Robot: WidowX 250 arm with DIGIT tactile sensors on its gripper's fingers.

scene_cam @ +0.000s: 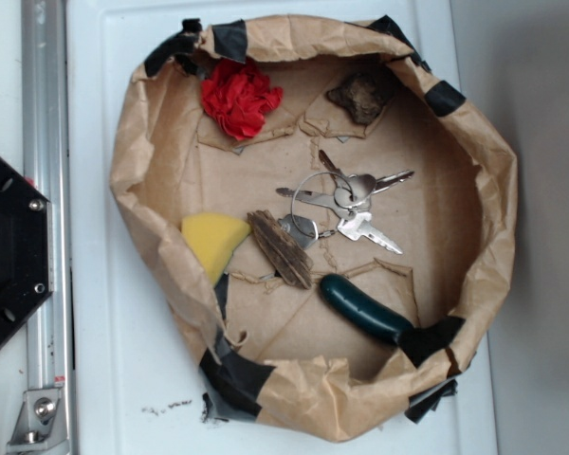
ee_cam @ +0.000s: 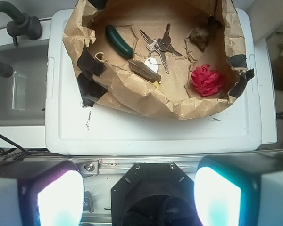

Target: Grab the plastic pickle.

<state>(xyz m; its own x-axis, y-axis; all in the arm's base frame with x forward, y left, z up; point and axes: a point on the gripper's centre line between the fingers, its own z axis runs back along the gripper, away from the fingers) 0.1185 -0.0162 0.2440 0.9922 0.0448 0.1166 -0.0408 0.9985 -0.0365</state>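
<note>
Brown paper tub [scene_cam: 147, 133] w/ black tape patches sits on a white lid surface [scene_cam: 104, 379]; everything of interest lies inside it. Reading the exterior view L to R: yellow sponge wedge [scene_cam: 213, 242] against the left wall, red crumpled cloth [scene_cam: 239, 97] up top-left, rough wood strip [scene_cam: 279, 248] just beside the sponge, key bunch [scene_cam: 346, 204] in the middle, touching or overlapping the strip's upper end. Plastic pickle [scene_cam: 362, 305] lies lower-right of centre, dark green, glossy, angled, its far end tucked against a black tape patch at the tub wall. Brown lumpy thing [scene_cam: 360, 95] sits top-right; can't tell what it is.

Wrist view: gripper [ee_cam: 139, 197] is well apart from the tub, back over the robot base, fingers spread wide w/ nothing between them; pads [ee_cam: 60, 197] glow bright at the bottom edge. From here the pickle [ee_cam: 119, 41] shows top-left inside the tub, clear of the keys [ee_cam: 159, 46], strip nearby.

Step, as I judge it: approach not yet begun, so pre-reach stage and nothing grasped. Next move calls for travelling fwd over the near wall, dropping in w/o snagging the crumpled paper rim, then turning the wrist so the jaws close across the pickle's short axis. Best aim is mid-body or the free end, since the other end crowds the wall. Glossy round plastic may squirt out if pinched off-centre.
</note>
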